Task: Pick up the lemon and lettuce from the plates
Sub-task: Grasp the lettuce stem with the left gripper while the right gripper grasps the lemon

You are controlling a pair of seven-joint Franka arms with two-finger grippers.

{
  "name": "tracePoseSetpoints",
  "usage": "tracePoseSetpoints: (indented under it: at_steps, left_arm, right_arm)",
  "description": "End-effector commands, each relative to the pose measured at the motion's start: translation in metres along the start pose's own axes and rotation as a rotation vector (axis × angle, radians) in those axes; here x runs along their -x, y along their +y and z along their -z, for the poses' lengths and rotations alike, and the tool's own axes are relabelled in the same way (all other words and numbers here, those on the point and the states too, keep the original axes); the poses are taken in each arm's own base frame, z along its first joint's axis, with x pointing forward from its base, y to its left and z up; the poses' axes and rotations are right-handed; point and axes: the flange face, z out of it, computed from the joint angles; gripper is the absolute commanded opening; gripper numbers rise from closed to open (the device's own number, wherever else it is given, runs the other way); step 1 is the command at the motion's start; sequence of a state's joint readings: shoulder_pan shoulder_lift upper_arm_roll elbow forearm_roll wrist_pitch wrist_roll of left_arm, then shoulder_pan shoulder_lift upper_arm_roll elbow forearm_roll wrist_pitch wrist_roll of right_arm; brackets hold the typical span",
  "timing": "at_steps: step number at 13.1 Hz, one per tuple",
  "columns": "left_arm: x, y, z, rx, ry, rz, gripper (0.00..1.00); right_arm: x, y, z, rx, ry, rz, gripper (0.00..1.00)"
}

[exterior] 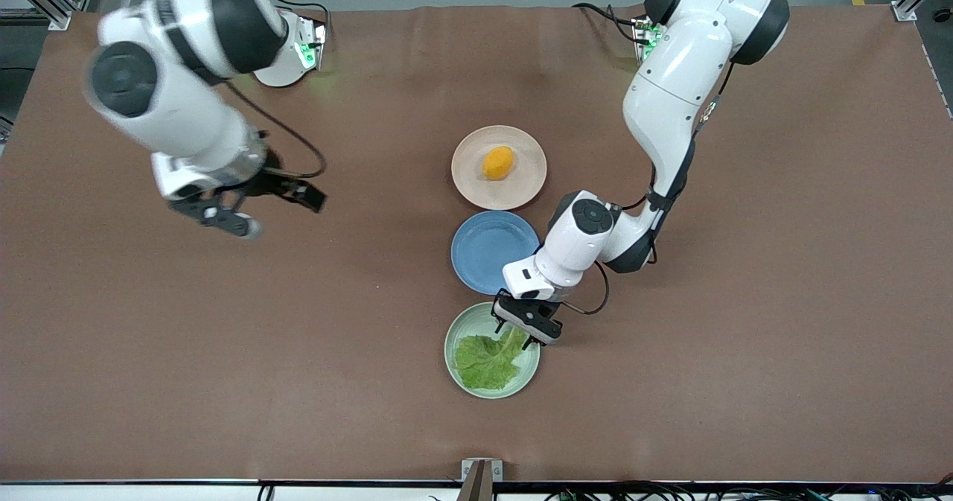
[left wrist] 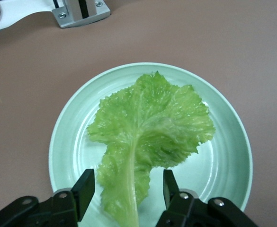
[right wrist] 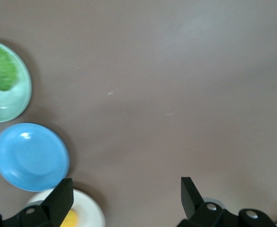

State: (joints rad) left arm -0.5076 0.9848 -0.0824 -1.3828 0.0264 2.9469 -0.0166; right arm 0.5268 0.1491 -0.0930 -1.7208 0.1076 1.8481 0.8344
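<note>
straddling pale stem rib of crinkled green lettuce point(left wrist: 147, 137), left gripper point(left wrist: 126, 189) fingers apart; right gripper point(right wrist: 126, 198) wide open.

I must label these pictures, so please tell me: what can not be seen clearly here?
- Lettuce stem end: cut off by the left wrist view's edge; the left hand covers it in the front view.
- Lemon: mostly cut off in the right wrist view.
- Right hand: blurred in the front view.

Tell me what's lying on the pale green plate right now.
One lettuce leaf lies flat on the pale green plate, its pale stem rib between the open jaws of the left gripper. The plate surface under the leaf is covered and cannot be seen.
</note>
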Motion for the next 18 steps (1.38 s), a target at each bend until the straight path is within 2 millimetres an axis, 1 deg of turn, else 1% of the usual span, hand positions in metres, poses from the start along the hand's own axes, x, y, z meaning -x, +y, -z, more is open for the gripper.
tracePoseSetpoints:
  at_steps: [1,2,3,4,5,7,8,9,10,11,13,14,16,17,18]
  left_arm:
    - [-0.002,-0.003,-0.012,-0.031,0.046,-0.039,0.66]
    - [-0.001,-0.004,-0.013,-0.033,0.051,-0.039,0.64]
    - [0.001,-0.003,-0.015,-0.032,0.048,-0.040,0.62]
    - [0.003,-0.001,-0.018,-0.032,0.043,-0.044,0.61]
    - [0.005,-0.001,-0.019,-0.035,0.040,-0.048,0.59]
    - [0.008,0.000,-0.022,-0.036,0.035,-0.049,0.52]
    - [0.008,0.001,-0.022,-0.035,0.035,-0.051,0.47]
    - [0.008,0.001,-0.021,-0.036,0.035,-0.052,0.38]
    - [0.008,0.002,-0.022,-0.035,0.034,-0.052,0.30]
    - [0.009,0.007,-0.022,-0.031,0.033,-0.057,0.23]
    - [0.009,0.007,-0.022,-0.031,0.032,-0.055,0.14]
    - [0.009,0.008,-0.022,-0.030,0.032,-0.057,0.09]
    - [0.005,0.012,-0.017,-0.029,0.041,-0.067,0.05]
    - [0.001,0.013,-0.014,-0.029,0.047,-0.068,0.03]
    - [-0.007,0.014,-0.006,-0.029,0.059,-0.070,0.03]
  right_arm:
    - [0.072,-0.049,-0.043,-0.010,0.015,-0.073,1.00]
    - [0.099,-0.073,-0.068,0.014,0.013,-0.090,1.00]
    - [0.123,-0.093,-0.088,0.013,0.021,-0.108,1.00]
    - [0.141,-0.108,-0.108,0.013,0.027,-0.125,1.00]
    - [0.164,-0.124,-0.129,0.005,0.035,-0.133,1.00]
    - [0.195,-0.143,-0.163,-0.005,0.048,-0.165,1.00]
    - [0.206,-0.150,-0.178,-0.009,0.053,-0.181,1.00]
    - [0.218,-0.156,-0.195,-0.010,0.058,-0.189,1.00]
    - [0.227,-0.161,-0.208,-0.015,0.064,-0.199,1.00]
    - [0.238,-0.164,-0.226,-0.011,0.074,-0.212,1.00]
    - [0.258,-0.169,-0.251,0.000,0.088,-0.214,1.00]
    - [0.267,-0.170,-0.259,0.006,0.092,-0.217,1.00]
    - [0.280,-0.170,-0.270,0.017,0.093,-0.218,1.00]
    - [0.285,-0.171,-0.276,0.017,0.095,-0.218,1.00]
    - [0.290,-0.172,-0.280,0.015,0.096,-0.225,1.00]
